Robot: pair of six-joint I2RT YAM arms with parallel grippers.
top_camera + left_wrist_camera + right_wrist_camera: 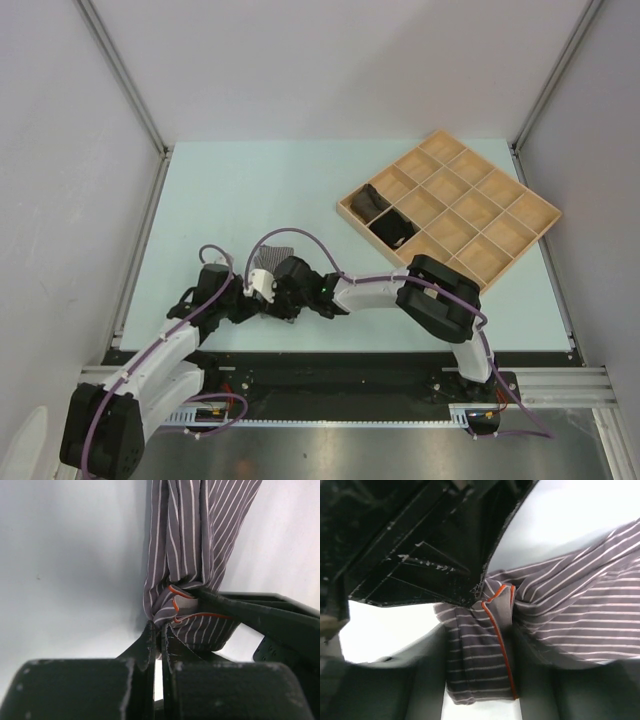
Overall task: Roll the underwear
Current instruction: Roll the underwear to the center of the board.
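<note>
The heather grey underwear (272, 254), striped with a thin orange edge, lies near the table's front, partly rolled at its near end. My left gripper (159, 626) is shut, pinching the bunched edge of that cloth (200, 530). My right gripper (480, 630) has the rolled end (475, 670) between its fingers, the cloth touching both. In the top view the left gripper (250, 295) and the right gripper (285, 290) meet over the cloth's near edge. The dark brown underwear (367, 203) and the black underwear (392, 228) sit rolled in tray compartments.
A compartmented wooden tray (545, 205) lies angled at the right back of the pale table. Metal frame posts and grey walls stand on both sides. The right arm's elbow (440, 295) overhangs the table just in front of the tray.
</note>
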